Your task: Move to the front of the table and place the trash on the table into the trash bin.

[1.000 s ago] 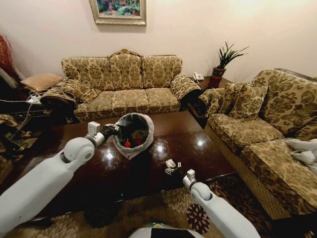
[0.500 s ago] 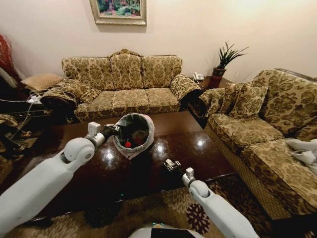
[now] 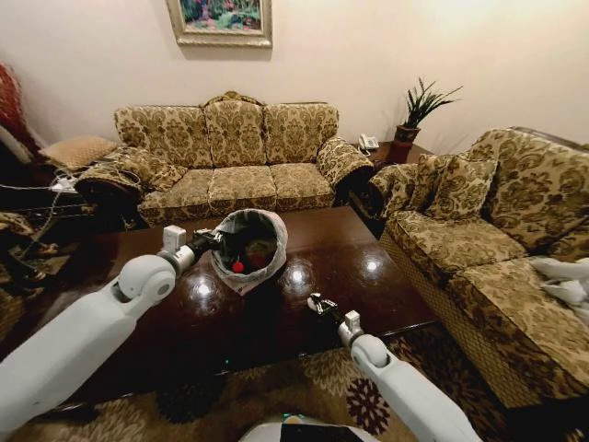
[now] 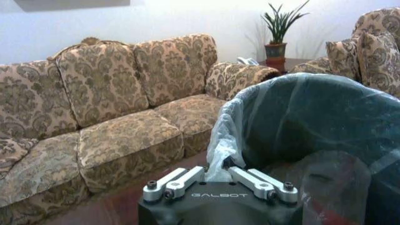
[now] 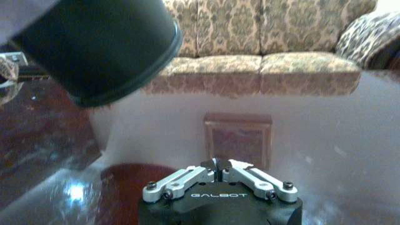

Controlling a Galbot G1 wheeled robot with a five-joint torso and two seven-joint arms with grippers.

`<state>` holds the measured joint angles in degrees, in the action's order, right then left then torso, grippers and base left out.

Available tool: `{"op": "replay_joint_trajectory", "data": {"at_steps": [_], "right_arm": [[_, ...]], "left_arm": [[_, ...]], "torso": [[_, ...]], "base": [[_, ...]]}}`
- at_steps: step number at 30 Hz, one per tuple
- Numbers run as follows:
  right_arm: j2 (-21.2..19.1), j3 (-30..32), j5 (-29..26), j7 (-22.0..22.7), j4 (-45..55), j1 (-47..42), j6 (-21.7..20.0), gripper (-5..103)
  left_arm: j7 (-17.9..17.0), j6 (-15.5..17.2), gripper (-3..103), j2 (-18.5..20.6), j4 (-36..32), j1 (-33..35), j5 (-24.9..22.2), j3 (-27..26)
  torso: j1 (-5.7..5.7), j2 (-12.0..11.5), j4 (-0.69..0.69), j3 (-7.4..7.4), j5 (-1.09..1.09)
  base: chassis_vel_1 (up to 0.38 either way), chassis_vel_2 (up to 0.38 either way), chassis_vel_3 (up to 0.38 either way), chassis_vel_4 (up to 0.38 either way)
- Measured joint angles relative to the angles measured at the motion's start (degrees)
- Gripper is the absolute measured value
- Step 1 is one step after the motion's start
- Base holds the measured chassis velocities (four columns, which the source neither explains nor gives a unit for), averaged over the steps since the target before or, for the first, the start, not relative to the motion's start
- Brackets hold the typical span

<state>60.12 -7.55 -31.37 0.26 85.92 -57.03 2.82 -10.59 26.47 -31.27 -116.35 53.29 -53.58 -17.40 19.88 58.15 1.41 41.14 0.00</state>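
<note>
Your left gripper (image 3: 213, 241) grips the liner rim of the bin (image 3: 248, 247) and holds it tilted above the table (image 3: 368, 267) — red trash (image 3: 237, 266) lies inside. Your right gripper (image 3: 316, 303) hovers over the table's near edge — jaws clenched on a piece of white trash.

Closed right end effector (image 5: 217, 161) over table (image 5: 325, 131)

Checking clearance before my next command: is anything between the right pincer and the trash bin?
Nothing visible. The right pincer, shut, hovers over bare table; the trash bin, tilted, hangs from the left pincer.
</note>
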Motion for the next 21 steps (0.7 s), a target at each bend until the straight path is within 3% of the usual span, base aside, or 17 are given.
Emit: {"op": "replay_joint_trajectory", "data": {"at_steps": [8, 14, 17, 21], "right_arm": [[-3.5, 1.8, -1.5, 3.9, 9.8, 1.5, -1.4, 0], [-8.1, 3.0, -6.1, 5.5, 20.1, 10.3, -4.7, 0], [-12.3, 1.1, -13.8, 4.6, 27.2, 21.0, -8.3, 0], [-13.5, -1.3, -19.7, 2.5, 29.9, 27.2, -10.7, 0]], "left_arm": [[0.4, -0.1, 1, -0.4, 0.0, -0.6, 0.0, 0.4], [0.5, -0.1, 1, -0.4, -0.7, 0.7, 0.4, 0.5], [0.8, -0.2, 1, -0.5, -1.4, 2.7, 1.4, 0.7], [1.5, -0.2, 1, -0.9, -1.5, 3.1, 2.1, 1.1]], "torso": [[0.0, 0.0, -0.01, 0.0, 0.0], [0.0, 0.0, 0.0, 0.0, 0.0], [0.0, 0.0, 0.01, 0.01, 0.0], [0.0, 0.0, 0.0, 0.0, -0.02]], "base": [[0.0, 0.0, 0.0, 0.0], [0.0, 0.0, 0.0, 0.0], [0.0, 0.0, 0.0, 0.0], [0.0, 0.0, 0.0, 0.0]]}}
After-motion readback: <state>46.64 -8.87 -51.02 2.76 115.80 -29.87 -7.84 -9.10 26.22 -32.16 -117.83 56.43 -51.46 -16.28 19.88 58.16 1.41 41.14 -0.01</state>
